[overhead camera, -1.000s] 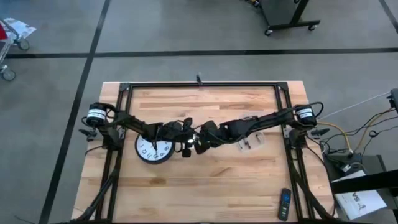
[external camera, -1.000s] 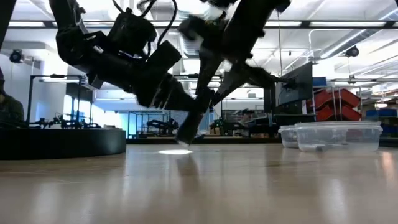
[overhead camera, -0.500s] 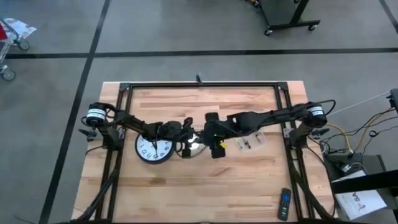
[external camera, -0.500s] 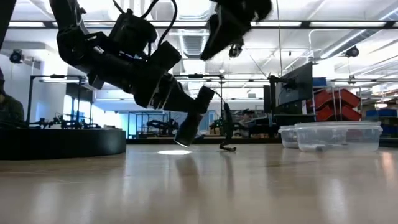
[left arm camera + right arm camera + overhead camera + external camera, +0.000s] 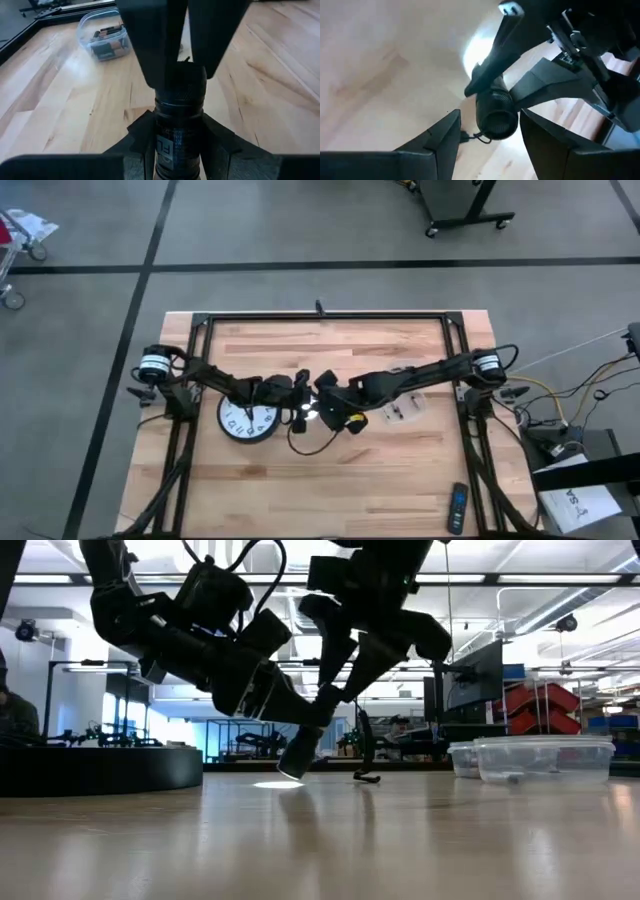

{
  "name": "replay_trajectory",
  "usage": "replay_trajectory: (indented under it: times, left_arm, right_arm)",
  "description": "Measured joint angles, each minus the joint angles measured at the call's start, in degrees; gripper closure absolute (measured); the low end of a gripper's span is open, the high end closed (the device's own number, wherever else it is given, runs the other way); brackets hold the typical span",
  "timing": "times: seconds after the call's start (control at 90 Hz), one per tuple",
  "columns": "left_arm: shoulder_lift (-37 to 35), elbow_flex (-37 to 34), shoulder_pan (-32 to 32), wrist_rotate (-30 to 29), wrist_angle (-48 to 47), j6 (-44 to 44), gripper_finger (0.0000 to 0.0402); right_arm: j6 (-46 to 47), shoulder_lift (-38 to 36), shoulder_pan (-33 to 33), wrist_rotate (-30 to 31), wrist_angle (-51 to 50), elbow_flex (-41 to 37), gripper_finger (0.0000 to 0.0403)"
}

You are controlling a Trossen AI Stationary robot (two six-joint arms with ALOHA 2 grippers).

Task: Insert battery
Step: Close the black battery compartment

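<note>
A black flashlight hangs tilted over the middle of the table, with my left gripper shut on it. A bright patch of light lies on the wood below it. My right gripper is open. Its fingers stand on either side of the flashlight's round free end without touching it. In the high view the two grippers meet beside the clock, left and right. Batteries lie in a clear container farther right. My left gripper pinches the flashlight's barrel between its two fingers, which lie across it. The fingers slant down toward the table's right. The flashlight is clear of the table, tilted, one end low above the wood.
A round clock lies face up under my left arm. The clear container sits right of centre. A remote lies at the near right corner. A thin black cord loops on the wood near the grippers.
My right gripper drew up and away from the flashlight toward the table's right, then came back down to its free end, fingers on either side of it. My left gripper and the flashlight have kept still.
</note>
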Motion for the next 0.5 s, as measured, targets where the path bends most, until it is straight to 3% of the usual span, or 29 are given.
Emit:
replay_trajectory:
  times: [0.167, 0.5]
  left_arm:
    - [0.0, 0.0, 0.0, 0.1, -0.2, 0.0, 0.0309]
    - [0.1, -0.1, 0.0, 0.1, -1.0, 0.0, 0.0309]
  right_arm:
    - [2.3, 0.3, 0.0, 0.1, 0.2, 0.0, 0.0248]
    - [10.5, 0.7, 0.0, 0.0, 1.2, 0.0, 0.0336]
